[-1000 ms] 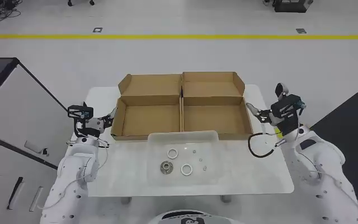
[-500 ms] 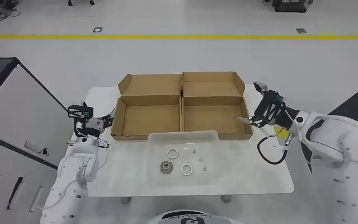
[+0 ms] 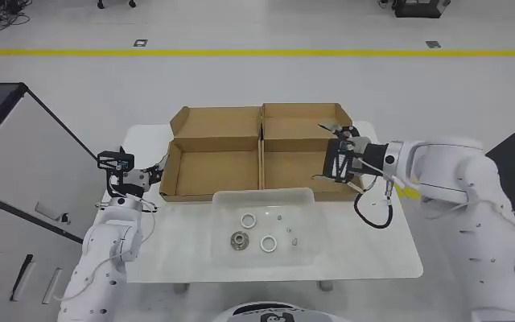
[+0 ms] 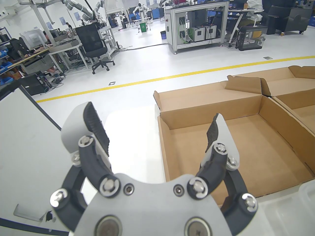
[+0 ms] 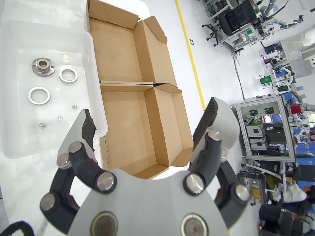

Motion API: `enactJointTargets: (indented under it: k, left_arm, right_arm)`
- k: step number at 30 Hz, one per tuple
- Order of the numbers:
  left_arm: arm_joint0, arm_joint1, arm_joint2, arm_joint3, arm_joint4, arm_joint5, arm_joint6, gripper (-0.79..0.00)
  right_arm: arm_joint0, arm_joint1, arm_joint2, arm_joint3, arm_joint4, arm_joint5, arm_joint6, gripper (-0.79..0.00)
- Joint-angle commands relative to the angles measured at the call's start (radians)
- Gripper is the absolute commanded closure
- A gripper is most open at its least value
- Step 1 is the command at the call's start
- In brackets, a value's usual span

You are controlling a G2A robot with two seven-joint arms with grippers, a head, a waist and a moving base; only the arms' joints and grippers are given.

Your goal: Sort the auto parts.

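A clear plastic tray (image 3: 299, 203) at the table's front middle holds a metal flanged hub (image 3: 239, 239), two metal rings (image 3: 249, 219) (image 3: 269, 242) and a few small nuts (image 3: 291, 237). Behind it stand two empty cardboard boxes, left (image 3: 212, 171) and right (image 3: 307, 169). My right gripper (image 3: 331, 154) hangs open over the right box's right side with nothing in it. Its wrist view looks down on the hub (image 5: 43, 66), a ring (image 5: 68, 75), the tray (image 5: 49, 33) and both boxes (image 5: 128, 124). My left gripper (image 3: 159, 171) (image 4: 153, 121) is open and empty beside the left box (image 4: 241, 143).
The white table (image 3: 386, 249) has bare room to the right of the tray and along its front. A slanted white board (image 3: 48, 137) stands off the table's left side. A yellow floor line (image 3: 257, 52) runs behind the table.
My right arm has swung from the table's right edge leftward, bringing its gripper over the right box. The left arm and the parts have not moved.
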Motion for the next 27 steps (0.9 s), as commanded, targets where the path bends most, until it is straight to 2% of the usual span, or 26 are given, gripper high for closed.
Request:
enactJointTargets:
  k: [1,11,20,27]
  left_arm:
    - [0.0,0.0,0.0,0.0,0.0,0.0,0.0,-0.785]
    - [0.0,0.0,0.0,0.0,0.0,0.0,0.0,-0.785]
    - [0.0,0.0,0.0,0.0,0.0,0.0,0.0,-0.785]
    - [0.0,0.0,0.0,0.0,0.0,0.0,0.0,-0.785]
  right_arm:
    - [0.021,0.017,-0.042,0.015,0.009,0.007,0.007,-0.785]
    - [0.149,0.125,-0.292,0.031,0.172,0.148,0.148,-0.785]
    - [0.258,0.218,-0.47,0.016,0.316,0.263,0.263,-0.785]
    - [0.258,0.218,-0.47,0.016,0.316,0.263,0.263,-0.785]
